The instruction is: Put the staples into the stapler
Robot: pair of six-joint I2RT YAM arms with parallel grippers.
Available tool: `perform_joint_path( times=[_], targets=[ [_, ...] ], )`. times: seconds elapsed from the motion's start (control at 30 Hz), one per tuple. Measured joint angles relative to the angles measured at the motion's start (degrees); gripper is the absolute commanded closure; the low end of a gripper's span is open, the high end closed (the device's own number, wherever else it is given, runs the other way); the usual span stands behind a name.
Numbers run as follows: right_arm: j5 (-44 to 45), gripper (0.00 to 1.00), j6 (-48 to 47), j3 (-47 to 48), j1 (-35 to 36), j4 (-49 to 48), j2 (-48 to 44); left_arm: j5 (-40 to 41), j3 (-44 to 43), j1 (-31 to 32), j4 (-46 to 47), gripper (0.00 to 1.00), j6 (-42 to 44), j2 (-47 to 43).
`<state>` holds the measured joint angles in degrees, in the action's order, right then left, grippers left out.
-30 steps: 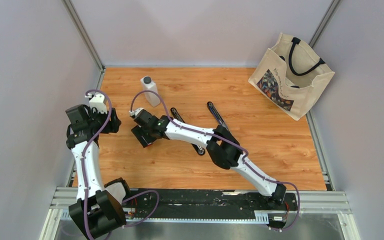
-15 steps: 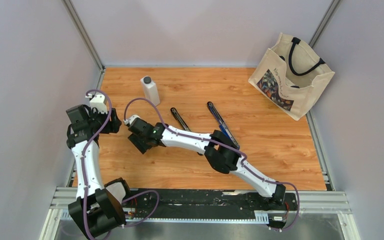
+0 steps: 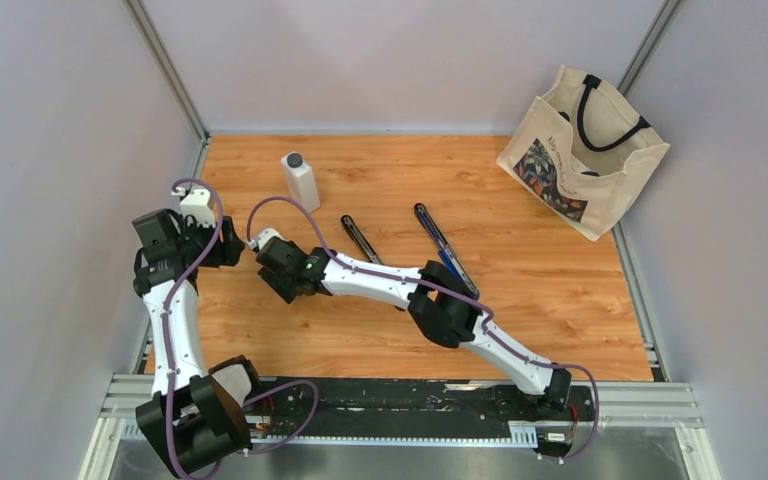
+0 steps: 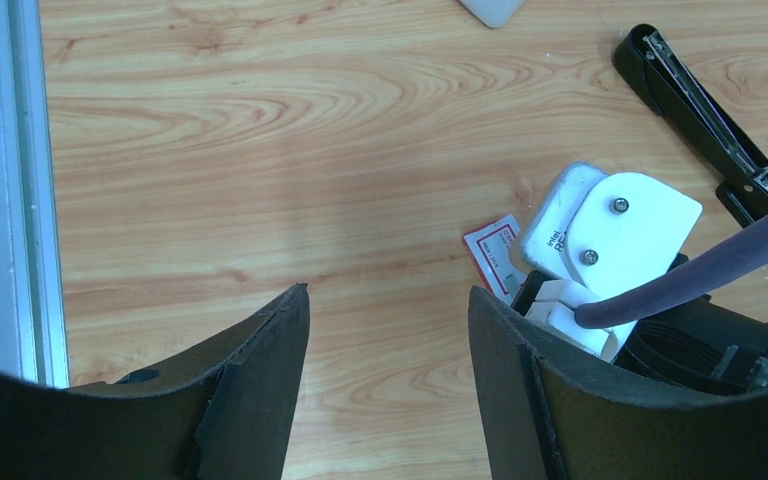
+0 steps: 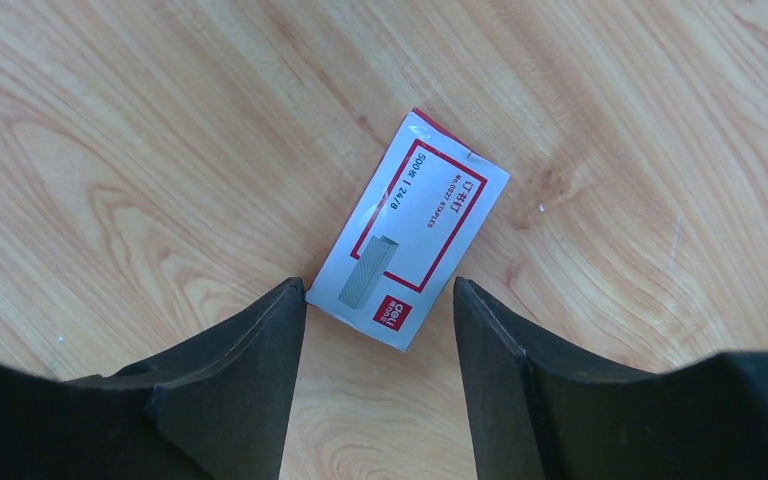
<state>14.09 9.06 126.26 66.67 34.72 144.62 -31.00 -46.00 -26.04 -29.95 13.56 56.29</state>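
Observation:
The staples box (image 5: 415,228), white with a red frame, lies flat and closed on the wooden table just ahead of my open right gripper (image 5: 380,300), its near corner by the left fingertip. In the top view the right gripper (image 3: 282,282) hides the box. A corner of the box (image 4: 495,250) shows in the left wrist view beside the right wrist. The black stapler (image 3: 360,238) lies opened out, with a separate black-and-blue tool to its right; it also shows in the left wrist view (image 4: 700,130). My left gripper (image 3: 228,248) is open and empty, hovering left of the box (image 4: 388,300).
A white bottle (image 3: 301,182) stands behind the grippers. A canvas tote bag (image 3: 582,150) stands at the back right corner. A metal rail (image 4: 20,190) runs along the table's left edge. Grey walls enclose the table.
My right gripper has turned a little and is still low by the staples box. The left arm has not moved.

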Motion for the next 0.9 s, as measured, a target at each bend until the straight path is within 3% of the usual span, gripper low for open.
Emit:
perform_joint_path(
  times=[0.37, 0.9],
  targets=[
    [-2.3, 0.34, 2.3, -1.4, -2.7, 0.3, -0.9, -0.5, 0.0, 0.0, 0.0, 0.32, 0.0, 0.1],
    [-5.4, 0.38, 7.7, 1.9, -3.3, 5.1, -0.7, -0.5, 0.0, 0.0, 0.1, 0.33, -0.2, 0.5]
  ],
)
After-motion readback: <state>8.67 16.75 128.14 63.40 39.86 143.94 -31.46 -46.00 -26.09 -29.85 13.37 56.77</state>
